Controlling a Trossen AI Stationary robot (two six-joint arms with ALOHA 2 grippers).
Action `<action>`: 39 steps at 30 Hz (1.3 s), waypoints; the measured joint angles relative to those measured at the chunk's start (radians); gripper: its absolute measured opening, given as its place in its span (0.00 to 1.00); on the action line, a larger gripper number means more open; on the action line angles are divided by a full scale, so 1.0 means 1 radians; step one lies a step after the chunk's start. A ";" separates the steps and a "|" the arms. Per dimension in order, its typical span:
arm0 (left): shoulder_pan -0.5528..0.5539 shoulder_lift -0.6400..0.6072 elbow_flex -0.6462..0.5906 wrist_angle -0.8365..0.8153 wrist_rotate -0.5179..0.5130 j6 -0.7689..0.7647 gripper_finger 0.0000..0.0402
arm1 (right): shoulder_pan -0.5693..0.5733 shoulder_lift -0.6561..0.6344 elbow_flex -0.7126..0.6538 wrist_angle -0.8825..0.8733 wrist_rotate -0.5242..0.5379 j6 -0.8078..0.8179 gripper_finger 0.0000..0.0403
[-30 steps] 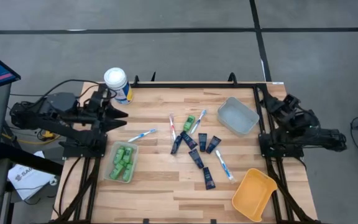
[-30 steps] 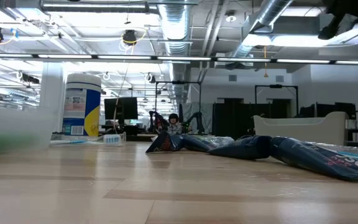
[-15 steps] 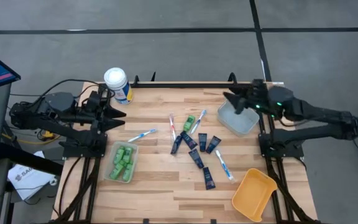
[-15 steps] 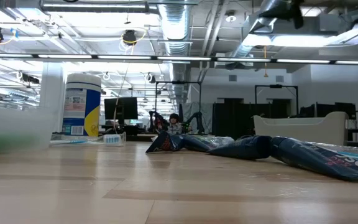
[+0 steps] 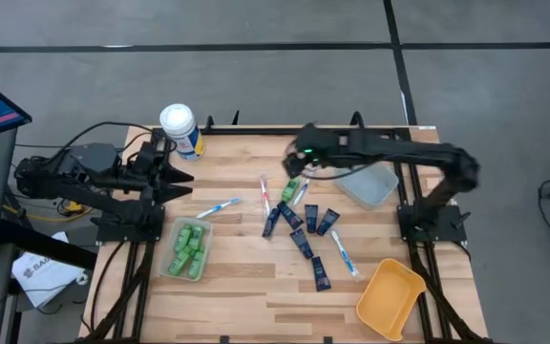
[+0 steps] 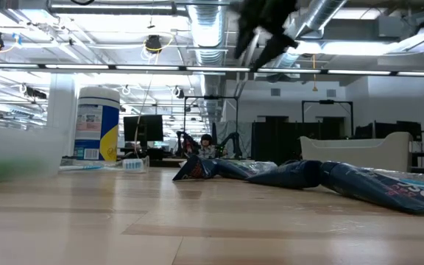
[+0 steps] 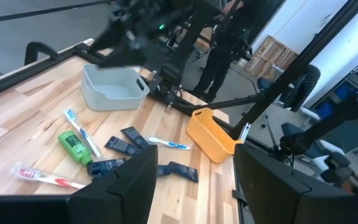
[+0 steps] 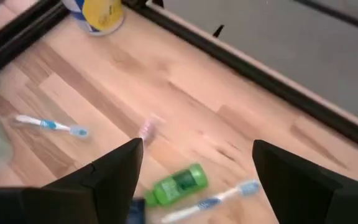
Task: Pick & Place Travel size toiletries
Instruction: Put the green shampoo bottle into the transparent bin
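**Right pincer poised over a loose bottle, sorting barely begun**

At the left edge of the high view the left pincer (image 5: 181, 172) waits high over the worktop (image 5: 237, 287), jaws spread and empty, just below the white-lidded canister (image 5: 179, 125) at the upper left corner. Beneath it sits a clear green-filled tray (image 5: 187, 249), holding roughly half a dozen green bottles; their grouping suggests this tray is the bottles' sorted home.

Between tray and centre lies one white-and-blue toothbrush (image 5: 219, 206), alone. The centre pile is still unsorted: one pink toothbrush (image 5: 264, 194), one loose green bottle (image 5: 292, 186), a blue toothbrush (image 5: 306, 185) touching it, about six navy tubes (image 5: 301, 243) fanned below, and another blue toothbrush (image 5: 344, 253) toward the lower right. That makes four toothbrushes in all.

The right pincer (image 5: 299, 159) hangs above the loose bottle, jaws spread wide and carrying nothing, as its wrist view shows the bottle between the fingers; I judge it is lining up to grasp.

Right of centre, a grey bin (image 5: 367, 179) and, lower right, an orange bin (image 5: 390, 298) stand empty, probably for tubes and brushes.
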 joint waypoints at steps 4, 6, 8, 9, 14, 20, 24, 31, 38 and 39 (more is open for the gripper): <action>0.000 0.000 0.000 0.001 0.000 0.002 0.52 | 0.002 0.170 0.145 -0.145 0.000 0.056 0.74; 0.000 0.000 0.000 0.001 0.000 0.002 0.52 | -0.003 0.254 0.190 -0.245 -0.005 0.110 0.74; 0.000 0.000 0.000 0.001 0.000 0.002 0.52 | -0.016 0.325 0.227 -0.304 -0.056 0.172 0.74; 0.000 0.000 0.000 0.001 0.000 0.002 0.52 | -0.025 0.350 0.236 -0.329 -0.091 0.190 0.73; 0.000 0.000 0.000 0.002 0.000 0.004 0.52 | -0.060 0.469 0.238 -0.313 -0.232 0.221 0.72; 0.000 0.000 0.000 0.001 0.000 0.005 0.52 | -0.095 0.555 0.239 -0.269 -0.306 0.228 0.72; 0.000 0.000 0.000 0.002 0.000 0.005 0.52 | -0.114 0.575 0.235 -0.287 -0.315 0.238 0.72; 0.000 0.000 0.000 0.002 0.002 0.036 0.52 | -0.131 0.571 0.231 -0.235 -0.339 0.285 0.72; 0.000 0.000 0.000 0.002 0.002 0.040 0.52 | -0.131 0.570 0.231 -0.221 -0.341 0.314 0.72; 0.000 0.000 0.000 0.002 0.002 0.040 0.52 | -0.131 0.571 0.231 -0.221 -0.341 0.314 0.72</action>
